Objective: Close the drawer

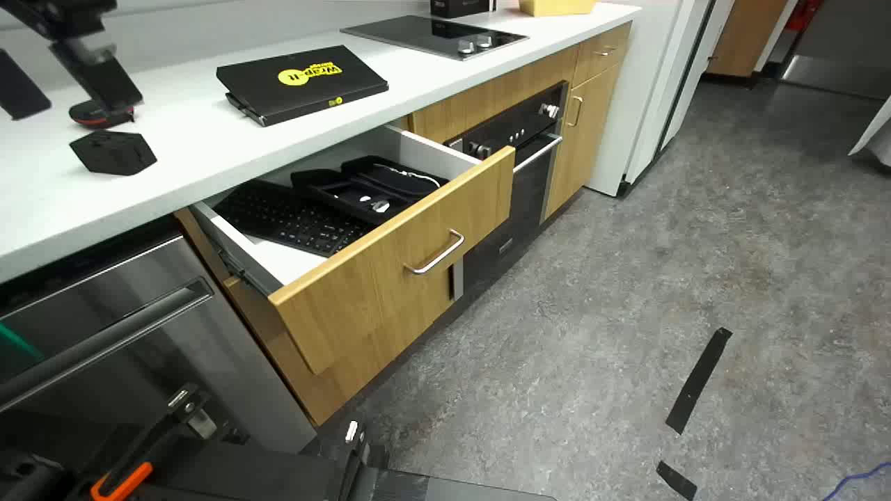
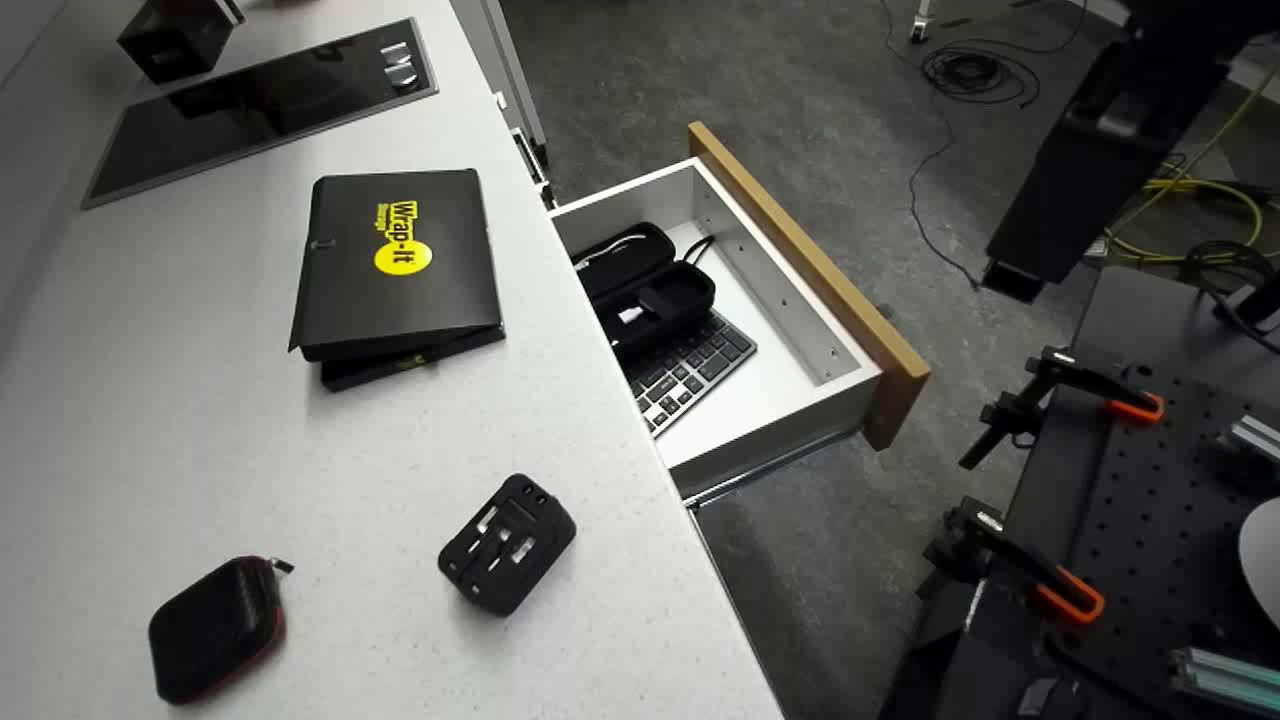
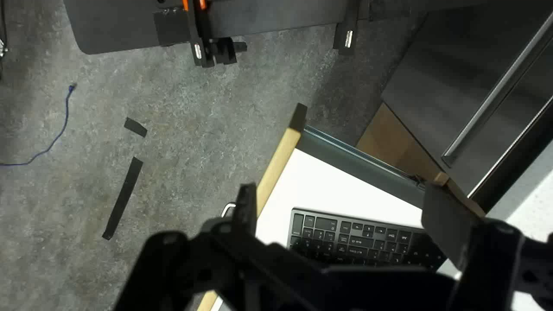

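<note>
Though wrist view crops it, the drawer (image 1: 379,271) gapes.

The cooktop (image 1: 411,29), oven (image 1: 525,198) and pale counter (image 1: 202,156) mark this as a kitchen.

"Wrap-It Storage" on a black box (image 2: 400,275), keyboard (image 3: 358,236) characters too small to read

Wrist view: gripper (image 3: 339,196) at 5 o'clock, blurred, cut by lower edge; behind it drawer (image 3: 319,183) and keyboard (image 3: 345,231) partly hidden, bar handle (image 3: 227,209) mostly so. In exterior view: yellow object (image 1: 557,7) at 1 o'clock, cut by upper edge. In exterior view: white round object (image 2: 1264,556) near 4 o'clock, cut by right edge, identity unclear.
</note>
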Available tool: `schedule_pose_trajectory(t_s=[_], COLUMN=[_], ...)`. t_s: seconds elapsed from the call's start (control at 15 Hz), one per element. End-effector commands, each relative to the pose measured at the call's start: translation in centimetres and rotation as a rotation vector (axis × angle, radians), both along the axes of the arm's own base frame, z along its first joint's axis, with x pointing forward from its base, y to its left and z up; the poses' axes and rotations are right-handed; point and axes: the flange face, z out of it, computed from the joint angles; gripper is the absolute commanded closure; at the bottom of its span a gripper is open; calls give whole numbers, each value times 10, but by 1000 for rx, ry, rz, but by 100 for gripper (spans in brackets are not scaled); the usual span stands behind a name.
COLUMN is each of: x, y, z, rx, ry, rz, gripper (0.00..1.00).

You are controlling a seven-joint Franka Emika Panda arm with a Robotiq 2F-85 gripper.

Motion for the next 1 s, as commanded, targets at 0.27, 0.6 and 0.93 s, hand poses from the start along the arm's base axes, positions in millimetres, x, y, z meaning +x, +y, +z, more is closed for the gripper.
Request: schedule_pose_trajectory(t_s=[0.27,0.6,0.93], x=[1,41,90], y=[0,-46,-136], z=[-1,-8,-44], rx=[0,66,154], ry=[5,51,67], rz=[0,-71,-210], gripper=[0,0,0])
